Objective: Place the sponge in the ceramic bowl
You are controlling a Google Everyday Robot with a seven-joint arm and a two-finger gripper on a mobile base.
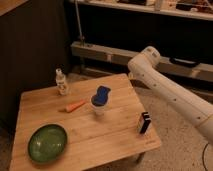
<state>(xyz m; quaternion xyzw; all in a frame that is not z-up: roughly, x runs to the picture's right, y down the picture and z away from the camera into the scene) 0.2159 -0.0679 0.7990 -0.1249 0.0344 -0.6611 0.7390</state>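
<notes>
The sponge (102,95) lies blue face up across the top of a small white cup (99,106) near the middle of the wooden table (115,132). The ceramic bowl (47,143), green and glossy, sits at the table's front left corner, well apart from the cup. Only my white arm (165,87) shows, reaching in from the right and ending in a rounded joint above the table's back right edge. The gripper itself is out of view.
A carrot (75,106) lies left of the cup. A small bottle (61,82) stands at the back left. A black-and-white boxy object (144,123) stands near the right edge. Dark shelving and a rail run behind the table.
</notes>
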